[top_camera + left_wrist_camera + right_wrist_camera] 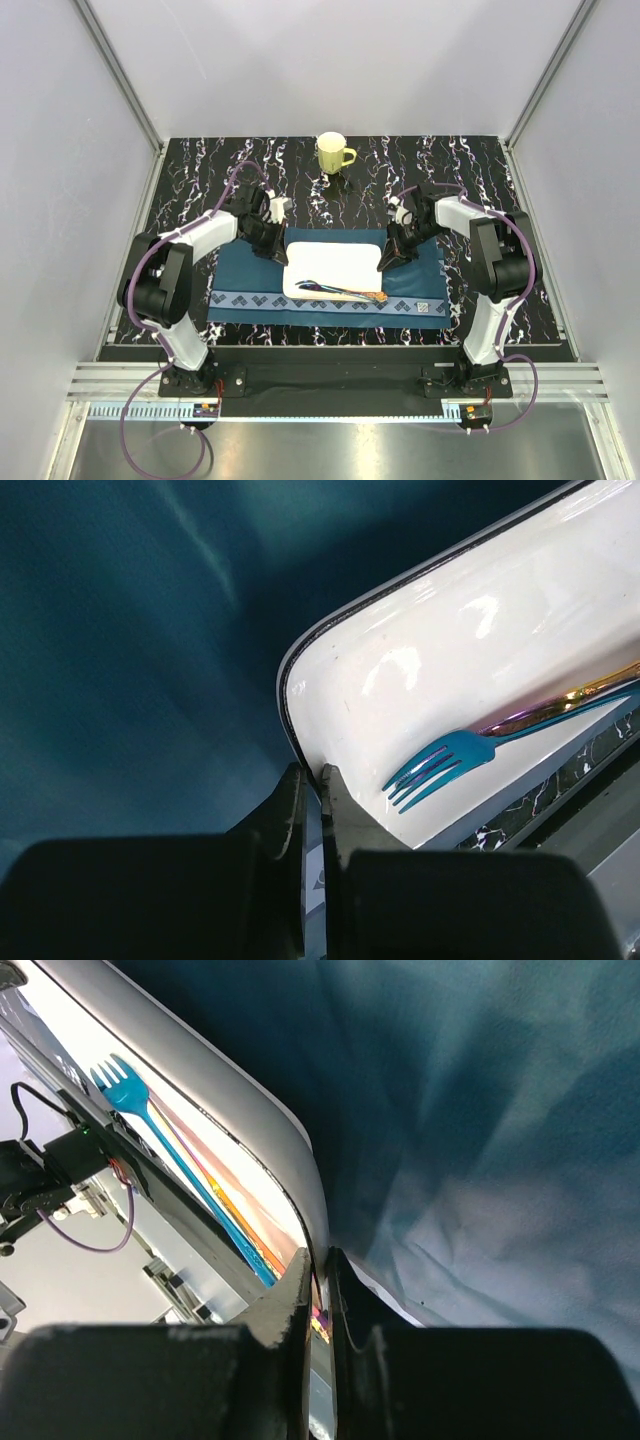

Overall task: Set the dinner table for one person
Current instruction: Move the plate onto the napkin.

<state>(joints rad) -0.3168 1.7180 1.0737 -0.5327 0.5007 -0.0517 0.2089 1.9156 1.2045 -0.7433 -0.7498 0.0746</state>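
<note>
Black marble-veined dinner table (190, 180) fills the floor of the view, a blue placemat (240, 285) spread on it. Left gripper (272, 250) pinches the left rim of the white plate (335, 262). A blue fork (318, 286) lies on the plate, seemingly beside other cutlery, and a yellow mug (333, 153) stands behind. Right gripper (388, 256) nips the right rim.

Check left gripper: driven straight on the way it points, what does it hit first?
The white plate: the left gripper is shut on its rim near a corner, so it would ride further onto the plate. Beyond that corner lies the blue placemat. The fork sits to one side, probably clear.
</note>
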